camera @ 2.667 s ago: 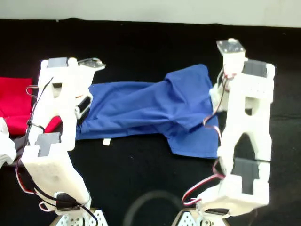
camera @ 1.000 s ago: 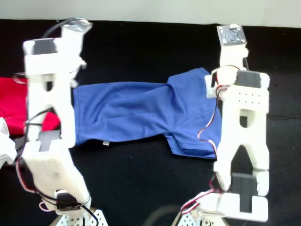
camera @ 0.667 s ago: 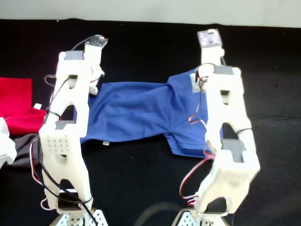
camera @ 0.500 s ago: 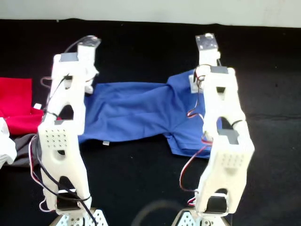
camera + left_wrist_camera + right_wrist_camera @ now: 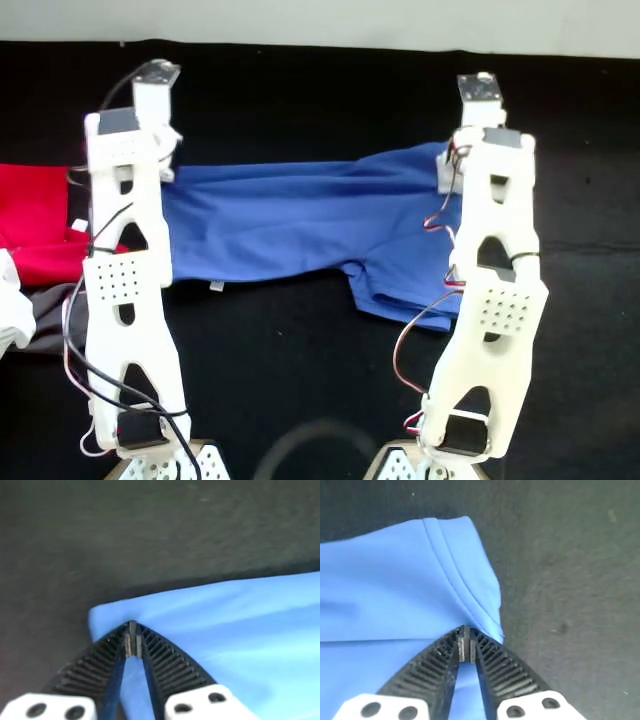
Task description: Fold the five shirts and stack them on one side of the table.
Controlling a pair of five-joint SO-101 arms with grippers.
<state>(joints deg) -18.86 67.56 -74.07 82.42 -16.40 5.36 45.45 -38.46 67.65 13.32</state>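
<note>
Your left arm, white plastic strung with black and red wires, is stretched forward nearly straight, its links in one long line. Your right arm, of the same white build, lies in the same extended pose alongside it, well apart. Your left end effector has its black ribbed jaws pressed tip to tip, pinching a corner of the blue cloth shirt. Your right end effector is clamped the same way on the shirt's stitched edge.

Black table, pale wall behind
</note>
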